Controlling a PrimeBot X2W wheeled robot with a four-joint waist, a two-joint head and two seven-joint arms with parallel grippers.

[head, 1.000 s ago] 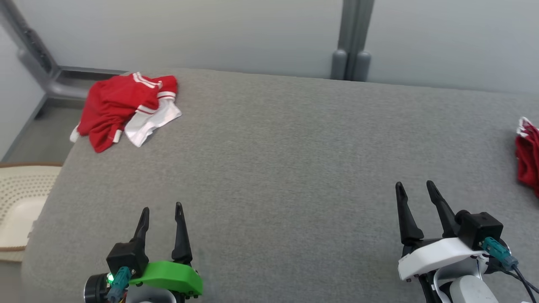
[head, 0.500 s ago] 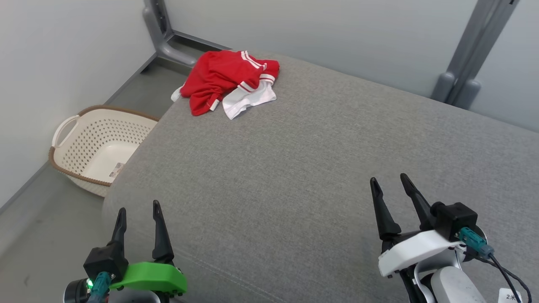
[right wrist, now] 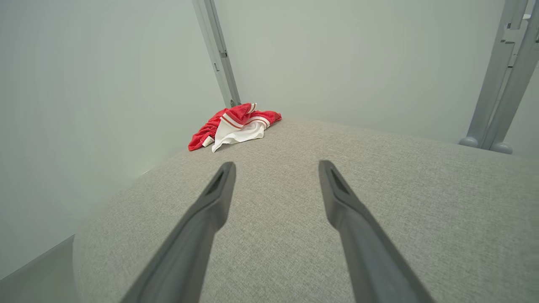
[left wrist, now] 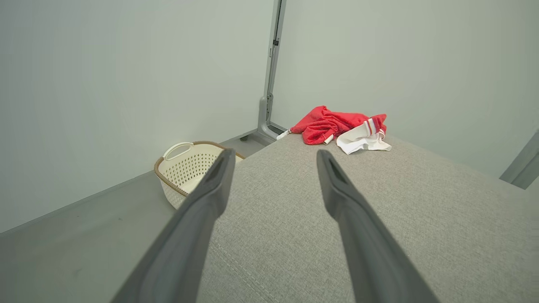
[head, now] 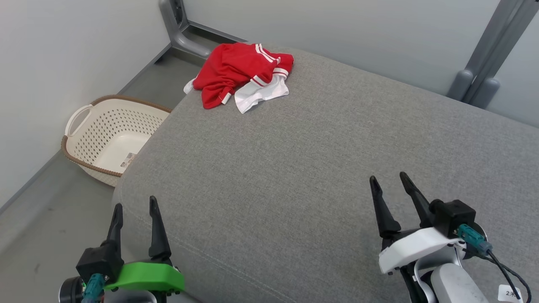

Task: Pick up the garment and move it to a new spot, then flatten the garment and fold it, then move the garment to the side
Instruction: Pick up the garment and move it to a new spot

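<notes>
A crumpled red and white garment (head: 240, 73) lies at the far left corner of the grey cushioned surface (head: 320, 168). It lies far ahead in the left wrist view (left wrist: 343, 128) and the right wrist view (right wrist: 236, 126). My left gripper (head: 134, 207) hangs open over the surface's near left edge, nothing between its fingers. My right gripper (head: 389, 180) stands open above the near right part, also holding nothing. Both are far from the garment.
A cream perforated laundry basket (head: 107, 136) with a brown rim stands on the floor left of the surface, also in the left wrist view (left wrist: 187, 166). Grey posts (head: 478, 80) stand by the far walls. Wide bare cushion lies between grippers and garment.
The whole head view has swung left, bringing the basket and left wall into sight and losing the red cloth at the right edge. Both grippers stay open.
</notes>
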